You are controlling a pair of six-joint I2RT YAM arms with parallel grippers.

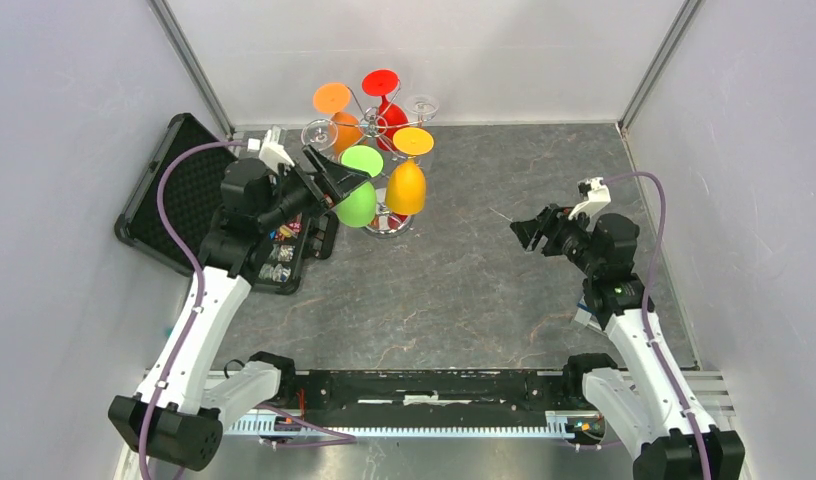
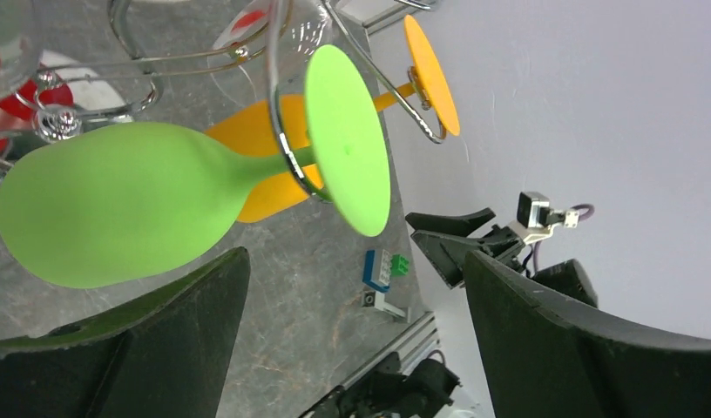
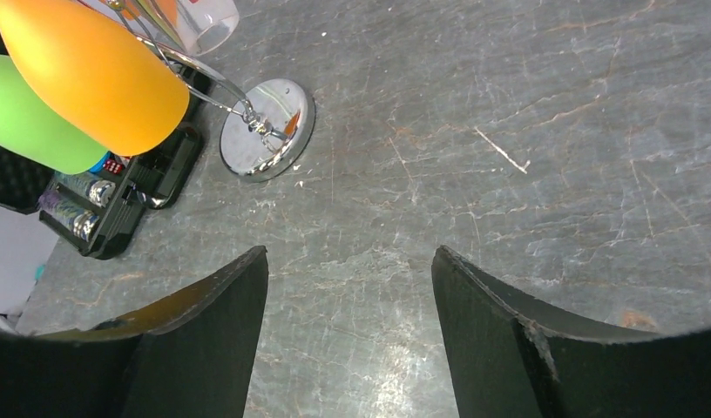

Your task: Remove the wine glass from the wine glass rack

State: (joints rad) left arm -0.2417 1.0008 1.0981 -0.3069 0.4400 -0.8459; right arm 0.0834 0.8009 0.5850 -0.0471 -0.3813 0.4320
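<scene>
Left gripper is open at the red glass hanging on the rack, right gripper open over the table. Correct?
Not the red one: the left wrist view shows the open left gripper at the green glass, which hangs on the rack. The right gripper is open over the table, as you said.
</scene>
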